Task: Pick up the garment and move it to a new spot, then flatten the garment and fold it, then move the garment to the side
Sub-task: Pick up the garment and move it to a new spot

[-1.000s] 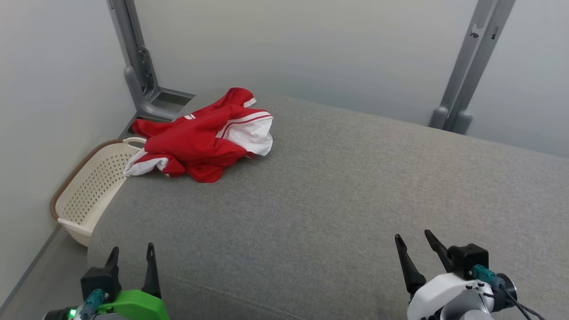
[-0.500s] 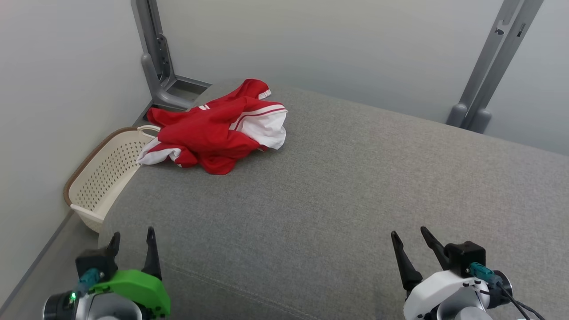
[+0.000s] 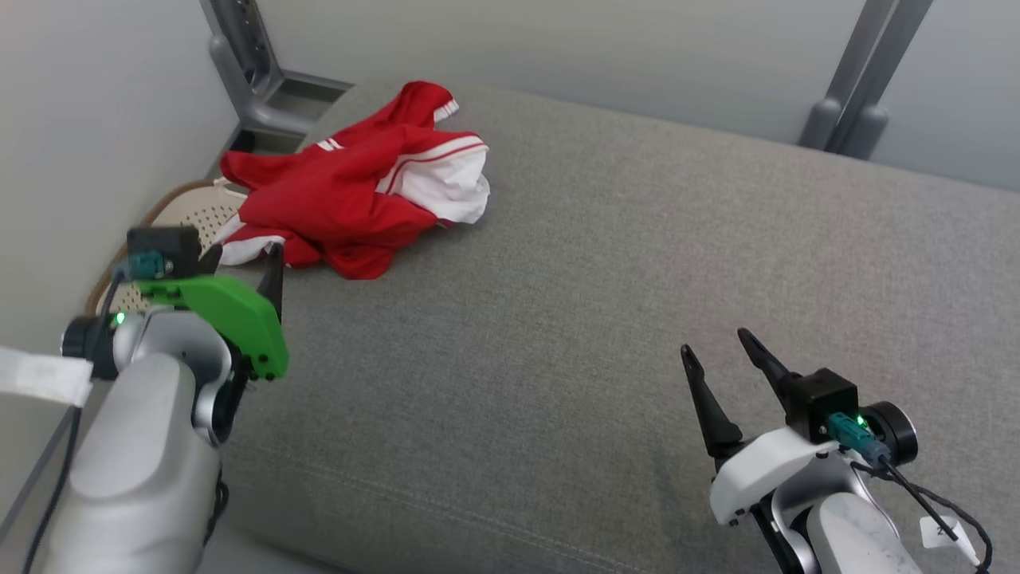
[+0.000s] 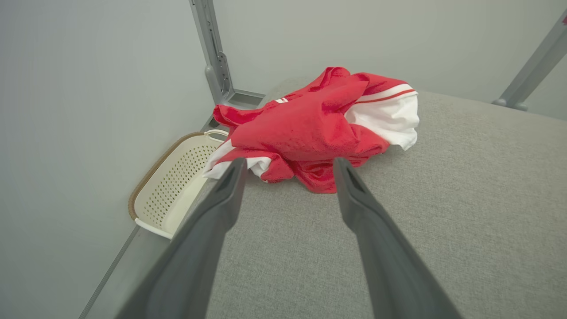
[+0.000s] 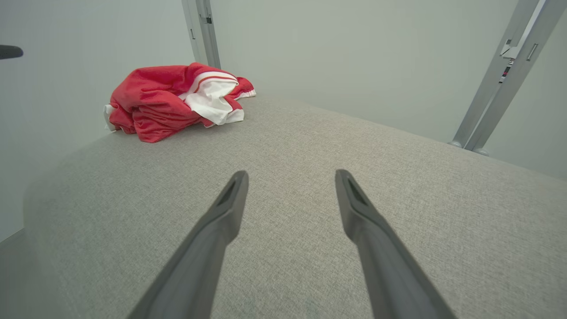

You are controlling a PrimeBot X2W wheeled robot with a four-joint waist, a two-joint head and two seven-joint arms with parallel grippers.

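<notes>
Fingers wide apart, empty, on left gripper and right gripper; garment untouched.

You face a broad grey upholstered surface, closed in by plain pale walls under soft, even light. Grey metal posts stand far left and far right. A cream perforated basket sits on the grey floor at your left.

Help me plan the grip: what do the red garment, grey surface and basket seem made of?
Red garment: soft matte cloth, perhaps sports jersey; it crumples in loose folds. Grey surface: woven upholstery fabric, with flecked weave and a stitched seam. Basket: probably moulded plastic, cream, smooth, with regular holes.
</notes>
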